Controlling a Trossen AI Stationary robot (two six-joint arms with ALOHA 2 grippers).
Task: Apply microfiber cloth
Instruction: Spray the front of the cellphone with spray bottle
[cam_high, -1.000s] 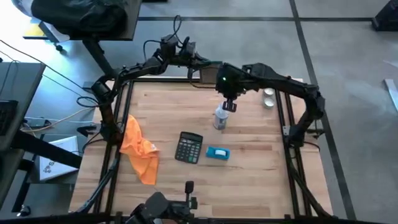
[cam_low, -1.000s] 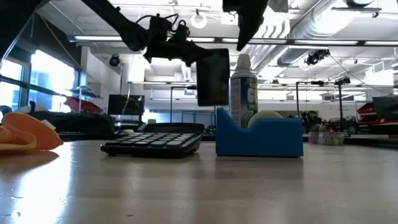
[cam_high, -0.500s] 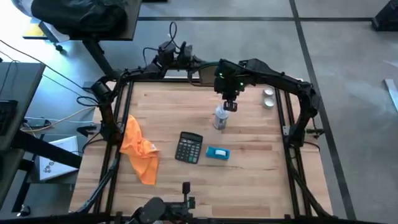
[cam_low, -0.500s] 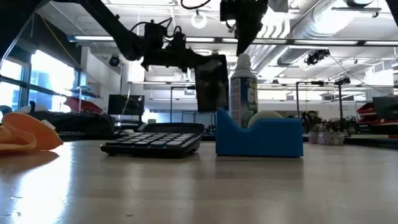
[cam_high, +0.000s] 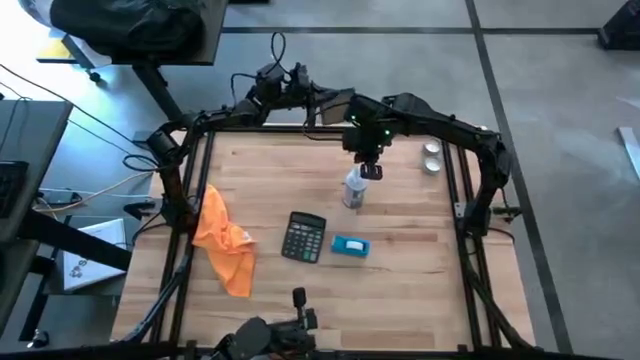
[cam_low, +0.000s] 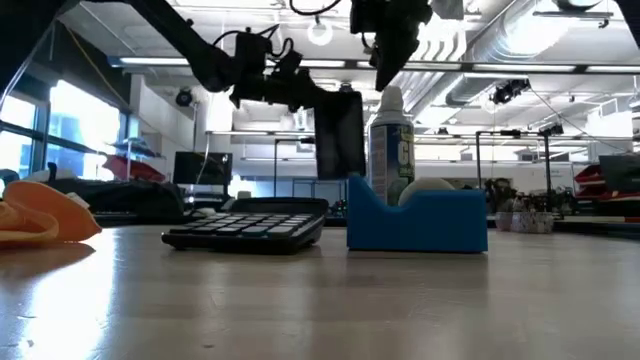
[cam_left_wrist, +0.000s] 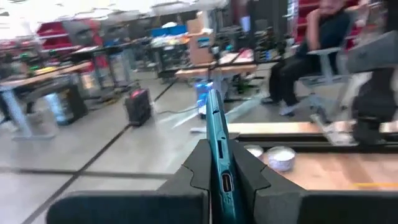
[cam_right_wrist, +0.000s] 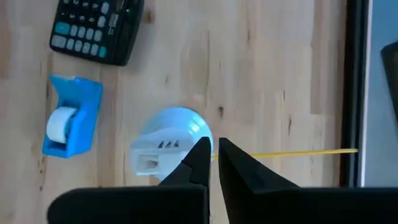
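Observation:
The orange microfiber cloth lies crumpled near the table's left edge, and no gripper touches it. My left gripper is shut on a flat teal slab, which it holds in the air over the table's far edge. My right gripper, fingers shut and pointing down, hangs right over the white head of a spray bottle. The bottle stands upright mid-table. My left gripper pinches the slab's short end between its two fingers, which lie along the slab's flat faces. The slab is lifted clear of the table and stands on edge. Whether my right gripper's fingertips touch the spray bottle's head, I cannot tell.
A black calculator and a blue tape dispenser lie side by side in the middle of the table, nearer than the bottle. Two small metal cups sit at the far right. A person sits in the room beyond the table.
My left gripper has shifted a little along the far edge with the teal slab, which has turned slightly. My right gripper has stayed over the spray bottle.

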